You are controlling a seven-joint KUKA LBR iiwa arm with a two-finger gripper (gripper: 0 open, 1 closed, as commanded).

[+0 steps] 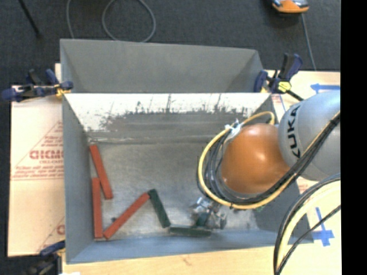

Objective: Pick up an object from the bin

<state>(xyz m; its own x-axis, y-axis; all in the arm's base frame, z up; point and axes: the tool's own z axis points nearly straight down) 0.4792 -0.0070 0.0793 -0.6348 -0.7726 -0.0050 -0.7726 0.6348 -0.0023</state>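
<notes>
The tool [209, 213] is low near the front wall of the bin [77, 171], right over a dark green stick [189, 231] lying flat there; if it is clenched or released, I cannot tell. The stick seems light and stiff, best taken across its narrow middle.

A silver-grey arm [314, 132] lettered KUKA carries an orange dome [252, 159] and yellow-black cables [202, 166].
</notes>
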